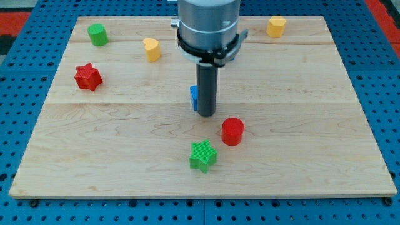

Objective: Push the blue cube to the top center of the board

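The blue cube lies near the middle of the wooden board. Only a thin blue sliver of it shows at the left edge of my dark rod. My tip rests on the board just in front of the cube, on its lower right side, and seems to touch it. The rod and the arm's grey body above it hide most of the cube.
A red cylinder stands just right of and below my tip, with a green star further down. A yellow block, a green block and a red star lie at the upper left. A yellow block is at the top right.
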Controlling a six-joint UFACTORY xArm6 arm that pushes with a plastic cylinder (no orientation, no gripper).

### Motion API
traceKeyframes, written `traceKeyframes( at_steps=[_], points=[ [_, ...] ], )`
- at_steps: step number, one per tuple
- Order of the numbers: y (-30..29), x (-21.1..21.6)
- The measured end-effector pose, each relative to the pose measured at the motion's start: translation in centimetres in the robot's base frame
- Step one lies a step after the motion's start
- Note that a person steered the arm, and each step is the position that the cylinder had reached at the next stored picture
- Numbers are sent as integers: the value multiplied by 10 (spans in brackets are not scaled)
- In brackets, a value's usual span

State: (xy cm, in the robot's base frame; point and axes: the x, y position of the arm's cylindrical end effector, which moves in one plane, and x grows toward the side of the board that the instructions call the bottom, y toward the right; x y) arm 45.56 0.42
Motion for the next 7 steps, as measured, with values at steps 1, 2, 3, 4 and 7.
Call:
traceKeyframes(
  at_steps=[1,2,3,4,7],
  points=[
    [-1,-39],
    [-3,-83],
    [-22,-113],
    [-48,-123],
    [-74,-158]
  ],
)
